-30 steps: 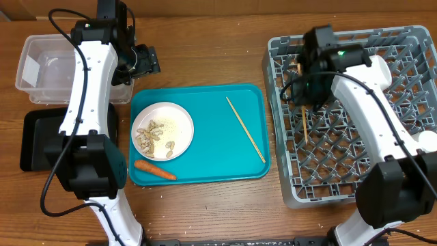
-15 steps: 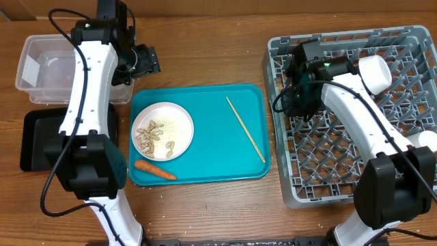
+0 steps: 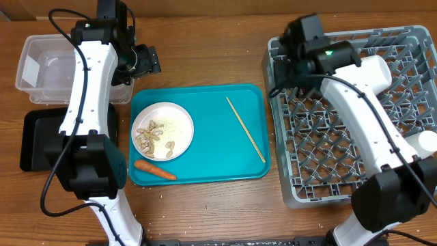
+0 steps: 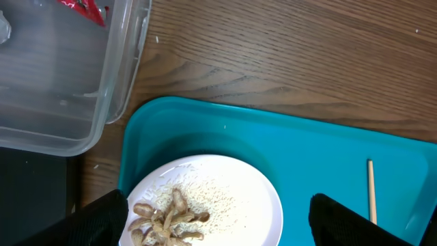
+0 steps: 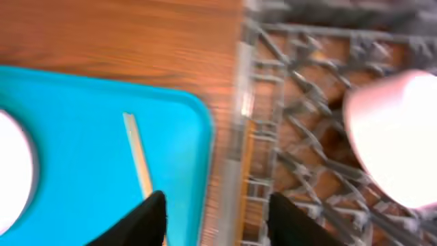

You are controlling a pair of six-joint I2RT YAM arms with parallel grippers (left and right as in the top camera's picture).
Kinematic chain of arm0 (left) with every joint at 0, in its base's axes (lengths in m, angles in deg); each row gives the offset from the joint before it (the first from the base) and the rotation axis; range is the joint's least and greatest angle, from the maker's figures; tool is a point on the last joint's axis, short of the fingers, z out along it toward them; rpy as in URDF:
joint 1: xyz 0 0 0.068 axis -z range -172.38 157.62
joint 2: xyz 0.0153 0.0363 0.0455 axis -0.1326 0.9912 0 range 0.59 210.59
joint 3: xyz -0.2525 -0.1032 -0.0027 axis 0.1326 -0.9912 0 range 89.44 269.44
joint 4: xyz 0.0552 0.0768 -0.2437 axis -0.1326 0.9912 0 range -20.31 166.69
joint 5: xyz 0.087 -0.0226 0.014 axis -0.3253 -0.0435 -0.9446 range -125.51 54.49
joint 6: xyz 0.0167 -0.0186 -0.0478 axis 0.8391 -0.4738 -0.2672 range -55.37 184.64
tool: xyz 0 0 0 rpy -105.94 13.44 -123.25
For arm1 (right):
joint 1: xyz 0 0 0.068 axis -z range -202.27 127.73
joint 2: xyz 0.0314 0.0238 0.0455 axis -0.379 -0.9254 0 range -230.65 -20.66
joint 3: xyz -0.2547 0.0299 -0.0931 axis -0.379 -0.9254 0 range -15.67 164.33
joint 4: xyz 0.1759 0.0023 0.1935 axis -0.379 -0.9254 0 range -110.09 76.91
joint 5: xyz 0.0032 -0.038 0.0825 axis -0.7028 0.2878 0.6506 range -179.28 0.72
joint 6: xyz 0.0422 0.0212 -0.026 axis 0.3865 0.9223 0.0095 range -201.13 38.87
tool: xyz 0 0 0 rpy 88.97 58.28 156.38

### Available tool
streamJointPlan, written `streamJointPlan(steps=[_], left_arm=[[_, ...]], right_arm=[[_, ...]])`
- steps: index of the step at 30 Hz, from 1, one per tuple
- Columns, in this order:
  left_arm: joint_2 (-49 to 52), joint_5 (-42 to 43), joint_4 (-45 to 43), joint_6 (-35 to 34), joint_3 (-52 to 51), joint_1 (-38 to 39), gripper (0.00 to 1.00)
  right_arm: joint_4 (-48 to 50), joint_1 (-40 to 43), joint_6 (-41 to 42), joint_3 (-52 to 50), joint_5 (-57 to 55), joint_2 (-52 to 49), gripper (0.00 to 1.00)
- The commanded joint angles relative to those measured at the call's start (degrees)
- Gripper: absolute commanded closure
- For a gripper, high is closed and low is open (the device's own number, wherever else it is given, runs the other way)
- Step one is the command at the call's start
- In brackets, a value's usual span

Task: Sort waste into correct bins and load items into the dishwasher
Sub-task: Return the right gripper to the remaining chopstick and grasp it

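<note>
A white plate with beige nut scraps and crumbs lies on the teal tray. A carrot and one chopstick lie there too. My left gripper hovers open and empty by the clear tub; in its wrist view the plate is below it and a red wrapper is in the tub. My right gripper is open and empty over the left rim of the grey dish rack. Its wrist view is blurred and shows a pale pink bowl in the rack.
The black tray sits in front of the clear tub at the far left. A white rounded item shows at the rack's right edge. Bare wooden table lies between the teal tray and the rack.
My right gripper has moved from over the rack's inside back and left to its left rim. The chopstick seen below it earlier no longer shows in the overhead view. The left arm has not moved.
</note>
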Motion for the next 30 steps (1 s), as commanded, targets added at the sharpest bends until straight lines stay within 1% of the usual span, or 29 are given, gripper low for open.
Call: streamJointPlan(steps=[1,7,12,19,25,30], left_arm=[[-0.09,0.68,-0.13,-0.55,0.59,0.09,0.13],[-0.09,0.66,-0.11,-0.55,0.59,0.09,0.13],[-0.09,0.66,-0.09,-0.55,0.59,0.09,0.13],[-0.09,0.66,-0.07,-0.55,0.59,0.09,0.13],[-0.09,0.66,-0.07,-0.55,0.59,0.09,0.13],[-0.09,0.66,-0.07,-0.55,0.59,0.09,0.13]], right_arm=[[0.11,-3.82,-1.44,0.83,1.57,0.02,0.46],[0.07,-8.81,-1.42,-2.36,1.62,-5.79,0.43],[-0.02,-10.45,-1.40,-4.61,2.45,-11.39,0.44],[-0.04,-11.45,-1.38,-4.85,2.51,-18.58,0.44],[0.00,-11.45,-1.40,-5.38,4.61,-20.68,0.44],[1.18,-11.45,-1.38,-8.96,4.61,-20.68,0.46]])
